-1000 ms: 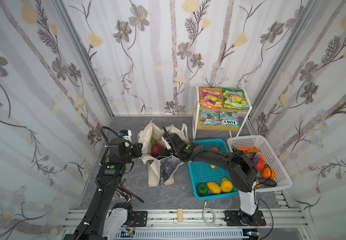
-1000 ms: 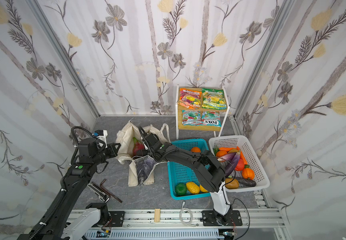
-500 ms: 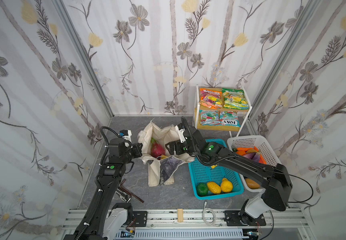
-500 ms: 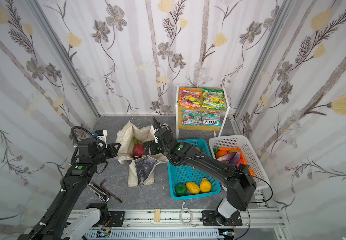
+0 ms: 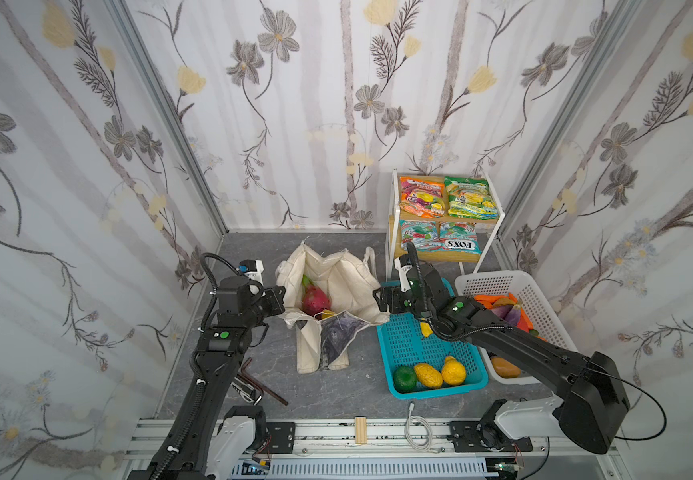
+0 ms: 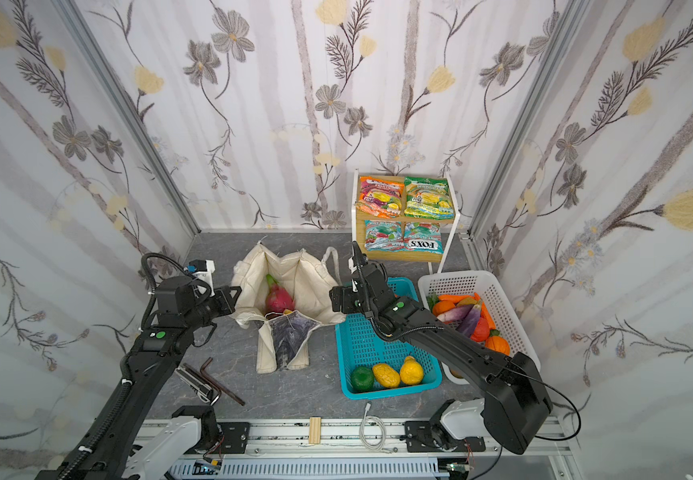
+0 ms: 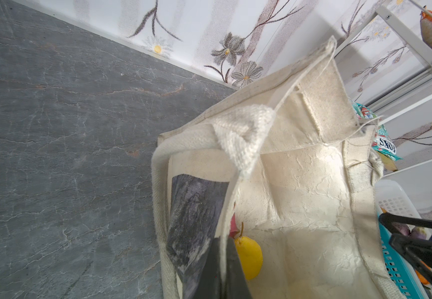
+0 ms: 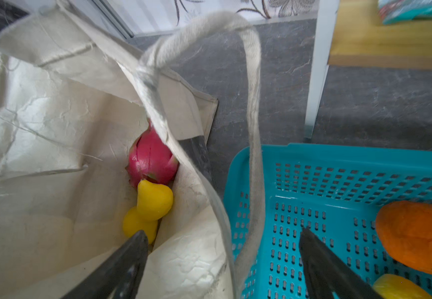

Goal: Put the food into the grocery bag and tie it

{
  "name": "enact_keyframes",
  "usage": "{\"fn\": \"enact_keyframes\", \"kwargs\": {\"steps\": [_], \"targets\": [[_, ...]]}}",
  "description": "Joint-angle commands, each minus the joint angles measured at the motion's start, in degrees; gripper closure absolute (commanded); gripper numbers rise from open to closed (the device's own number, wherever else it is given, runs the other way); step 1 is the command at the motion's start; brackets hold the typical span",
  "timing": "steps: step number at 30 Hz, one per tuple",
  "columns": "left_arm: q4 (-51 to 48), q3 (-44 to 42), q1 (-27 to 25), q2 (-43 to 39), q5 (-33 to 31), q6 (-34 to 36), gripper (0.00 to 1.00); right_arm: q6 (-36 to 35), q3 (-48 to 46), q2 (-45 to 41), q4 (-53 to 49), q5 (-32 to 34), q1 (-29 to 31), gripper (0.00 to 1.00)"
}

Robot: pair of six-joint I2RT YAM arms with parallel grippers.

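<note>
The cream grocery bag point(image 5: 338, 272) point(image 6: 301, 270) stands open on the grey floor. A pink dragon fruit point(image 5: 314, 300) point(image 8: 151, 160) and two yellow fruits point(image 8: 154, 200) point(image 7: 248, 255) lie inside. My left gripper point(image 5: 281, 305) point(image 7: 224, 243) is shut on the bag's left rim. My right gripper point(image 5: 380, 305) point(image 8: 222, 231) is open and straddles the bag's right rim and cloth handle point(image 8: 255, 145), with one finger over the bag and one over the teal basket. Orange and green snack packets point(image 5: 446, 198) lie on the shelf. A purple eggplant point(image 6: 471, 318) sits in the white basket.
A teal basket point(image 5: 409, 345) right of the bag holds a green fruit, yellow fruits and an orange one point(image 8: 414, 235). Beside it is a white basket point(image 5: 498, 282) of vegetables. A white-framed shelf point(image 5: 492, 237) stands at the back. Hex keys point(image 5: 255, 384) and a cable point(image 5: 417, 428) lie near the front rail.
My right gripper has drawn back from inside the bag to its right rim and its jaws have narrowed a little. The left gripper has kept its hold on the rim.
</note>
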Motion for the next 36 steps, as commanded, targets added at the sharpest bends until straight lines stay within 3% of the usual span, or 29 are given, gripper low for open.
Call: {"fn": "enact_keyframes", "kwargs": {"steps": [1, 3, 6, 8, 10, 12, 23, 30, 36], "targets": [[0.38, 0.32, 0.02, -0.26, 0.67, -0.11, 1.0, 1.72, -1.37, 1.43, 6.28, -4.74, -0.15, 0.18], [0.38, 0.32, 0.02, -0.31, 0.75, -0.28, 1.0, 2.35, -1.94, 2.95, 7.83, -6.57, -0.15, 0.2], [0.33, 0.26, 0.02, -0.65, 0.84, -0.44, 1.0, 3.28, -1.78, 6.17, 8.92, -8.53, -0.04, 0.35], [0.38, 0.17, 0.02, -0.73, 0.61, -0.46, 1.0, 3.26, -1.29, 6.99, 8.82, -8.63, 0.35, 0.56], [0.38, 0.25, 0.02, -0.66, 0.51, -0.68, 1.0, 3.08, -0.55, 6.76, 8.58, -7.94, 1.07, 0.86], [0.38, 0.64, 0.02, -0.57, 0.48, -1.02, 1.0, 2.91, 0.39, 6.43, 7.95, -6.99, 1.78, 1.0], [0.38, 7.38, 0.02, -0.74, 2.09, -4.32, 1.0, 2.23, 11.29, 4.99, 5.45, -5.62, 5.01, 1.0], [-2.57, 12.91, 1.08, -0.06, -9.2, -2.68, 1.0, 1.97, 11.37, 0.24, 7.11, -6.54, 3.07, 1.0], [-3.84, 12.56, 5.71, -1.71, -11.3, -1.45, 1.0, 0.39, 7.0, -3.91, 5.3, -5.48, -1.45, 1.0]]}}
